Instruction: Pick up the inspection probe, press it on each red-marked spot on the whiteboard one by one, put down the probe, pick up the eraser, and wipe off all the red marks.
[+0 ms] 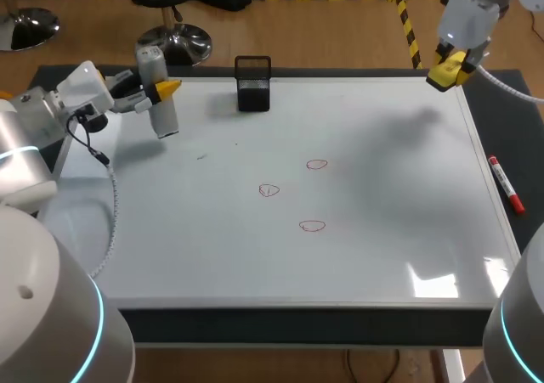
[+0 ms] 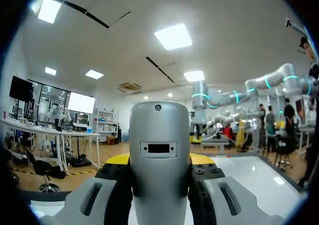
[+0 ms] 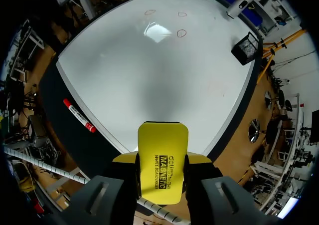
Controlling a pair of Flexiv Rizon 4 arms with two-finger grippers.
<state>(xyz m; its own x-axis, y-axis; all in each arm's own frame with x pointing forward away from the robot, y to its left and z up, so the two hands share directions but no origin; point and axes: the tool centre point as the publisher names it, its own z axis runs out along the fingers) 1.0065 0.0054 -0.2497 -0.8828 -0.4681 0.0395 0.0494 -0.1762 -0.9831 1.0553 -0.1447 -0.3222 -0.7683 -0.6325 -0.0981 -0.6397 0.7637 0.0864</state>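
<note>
The grey inspection probe [image 1: 161,94] stands upright at the whiteboard's [image 1: 391,230] far left corner, and my left gripper [image 1: 164,87] is shut on it. In the left wrist view the probe [image 2: 159,145] fills the gap between the fingers of the left gripper [image 2: 159,182]. Three red marks [image 1: 316,165] [image 1: 269,190] [image 1: 312,225] sit near the board's middle. My right gripper [image 1: 449,67] hangs above the far right corner, shut on the yellow eraser [image 3: 162,150]. The right wrist view looks down past the right gripper [image 3: 162,160] at the red marks [image 3: 181,33].
A black mesh basket [image 1: 253,84] stands at the board's far edge, right of the probe. A red marker [image 1: 505,183] lies on the dark table just beyond the board's right edge. The basket [image 3: 247,48] and marker [image 3: 79,116] also show in the right wrist view.
</note>
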